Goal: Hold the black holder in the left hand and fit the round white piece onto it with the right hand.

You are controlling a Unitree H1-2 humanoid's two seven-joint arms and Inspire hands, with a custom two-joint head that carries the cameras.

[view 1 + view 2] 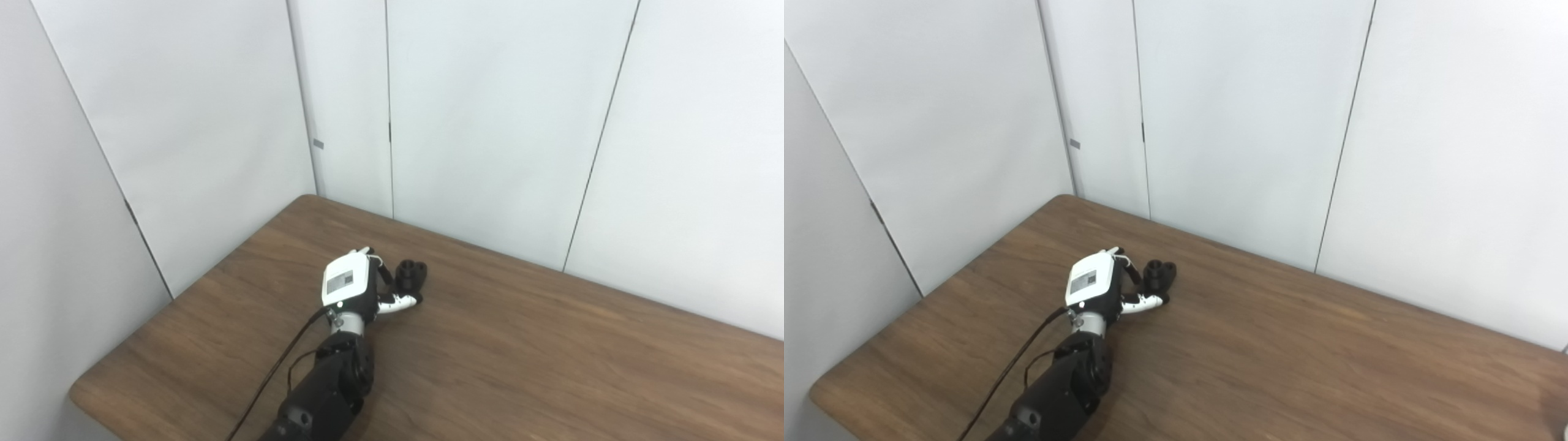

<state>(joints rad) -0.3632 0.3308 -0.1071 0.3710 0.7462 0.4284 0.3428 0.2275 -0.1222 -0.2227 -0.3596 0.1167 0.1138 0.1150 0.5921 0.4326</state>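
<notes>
The black holder [411,275] sits on the table [551,367] just right of the left hand [355,285], at its fingertips; the fingers [398,301] reach toward it, whether they grip it I cannot tell. The right hand and white piece are out of view.

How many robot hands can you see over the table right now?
1: the white-backed left hand, near the far left part of the brown wooden table, beside the small black plastic holder. The right hand is out of view.
</notes>
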